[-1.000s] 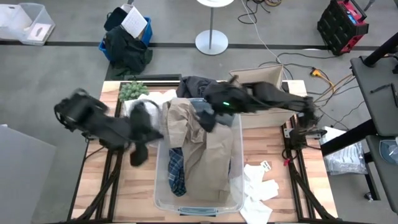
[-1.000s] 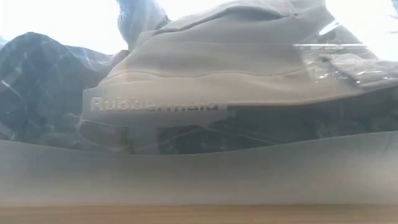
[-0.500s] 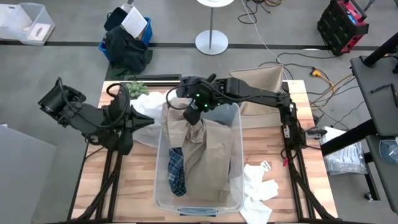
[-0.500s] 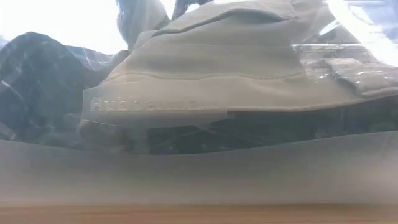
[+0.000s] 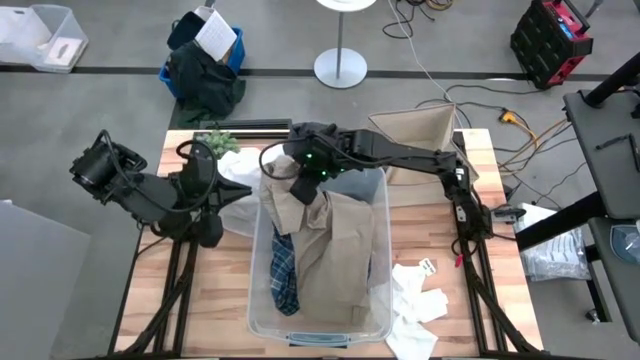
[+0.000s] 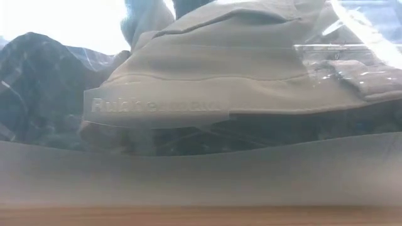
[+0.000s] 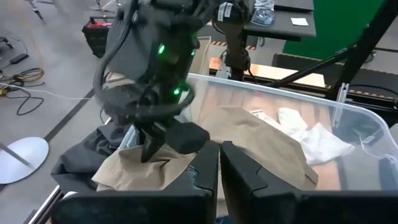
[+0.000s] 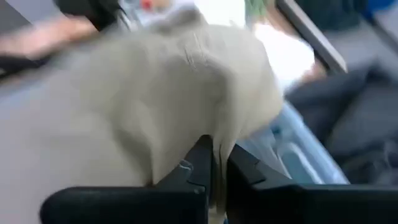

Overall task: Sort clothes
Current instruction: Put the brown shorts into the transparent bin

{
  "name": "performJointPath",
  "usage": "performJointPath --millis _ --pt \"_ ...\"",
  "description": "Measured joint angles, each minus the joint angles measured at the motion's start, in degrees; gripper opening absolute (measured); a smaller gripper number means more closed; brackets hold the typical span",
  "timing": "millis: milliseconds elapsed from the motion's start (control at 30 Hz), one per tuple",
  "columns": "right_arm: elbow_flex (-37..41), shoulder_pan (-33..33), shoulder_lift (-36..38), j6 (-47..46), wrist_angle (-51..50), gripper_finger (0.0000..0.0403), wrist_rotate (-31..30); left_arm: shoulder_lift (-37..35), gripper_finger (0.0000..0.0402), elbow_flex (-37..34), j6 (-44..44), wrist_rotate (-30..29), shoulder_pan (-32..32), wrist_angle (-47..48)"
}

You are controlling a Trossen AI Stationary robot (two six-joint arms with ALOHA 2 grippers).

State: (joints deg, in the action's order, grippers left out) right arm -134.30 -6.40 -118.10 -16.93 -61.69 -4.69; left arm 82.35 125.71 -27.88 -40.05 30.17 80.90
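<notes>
A clear bin point(image 5: 380, 300) stands mid-table and holds the tan khaki piece point(image 5: 335, 245) and the plaid shirt point(image 5: 285, 275). In the low view the tan piece point(image 6: 239, 63) presses against the bin wall. My right gripper point(image 5: 291, 192) is over the bin's far left corner, shut on the tan piece. A dark grey piece point(image 7: 87, 152) lies beyond the bin's far rim. White pieces lie on the table left of the bin point(image 5: 235, 170) and at its near right point(image 5: 415, 300). My left gripper point(image 7: 219, 171) waits shut, left of the bin, with nothing in it. My right gripper pinches a raised fold of the tan piece point(image 8: 217, 140) between its two fingers, near the piece's far left end. The fingers point(image 7: 149, 146) come from above, pointing down. The cloth rises to a peak at the fingers, while the remainder lies in the bin.
A small green plant point(image 5: 213, 143) sits at the table's far left corner. An open cardboard box point(image 5: 415, 130) stands at the far right. On the floor beyond the table are a dark bundle with a blue bag point(image 5: 203, 65) and a white round stand base point(image 5: 340, 67).
My right gripper has gone toward the table's left over the bin's far end and taken hold of the tan piece, whose far left end is now bunched up. My left arm has swung back a little toward the far left and come to rest.
</notes>
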Motion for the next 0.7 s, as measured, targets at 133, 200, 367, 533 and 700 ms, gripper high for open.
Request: performJointPath --millis 133,200,367,533,700 --pt "-0.5 1.0 3.4 1.9 4.6 0.0011 0.2 -0.3 0.0 0.0 -0.1 0.0 0.0 1.2" --pt "-0.5 1.5 6.5 3.0 6.3 0.0009 0.3 -0.6 0.0 0.0 -0.2 -0.9 -0.1 2.2" --pt "-0.5 3.4 13.7 6.4 5.1 0.0009 6.5 -1.5 0.0 0.0 -1.4 -4.9 -0.1 5.2" --pt "0.0 7.5 16.0 5.1 -5.8 0.0009 16.4 -2.2 0.0 0.0 -0.3 -5.3 -0.4 5.3" --pt "7.7 13.7 13.0 5.5 -9.0 0.0009 15.7 -2.2 0.0 -0.1 0.5 -8.0 -0.9 5.3"
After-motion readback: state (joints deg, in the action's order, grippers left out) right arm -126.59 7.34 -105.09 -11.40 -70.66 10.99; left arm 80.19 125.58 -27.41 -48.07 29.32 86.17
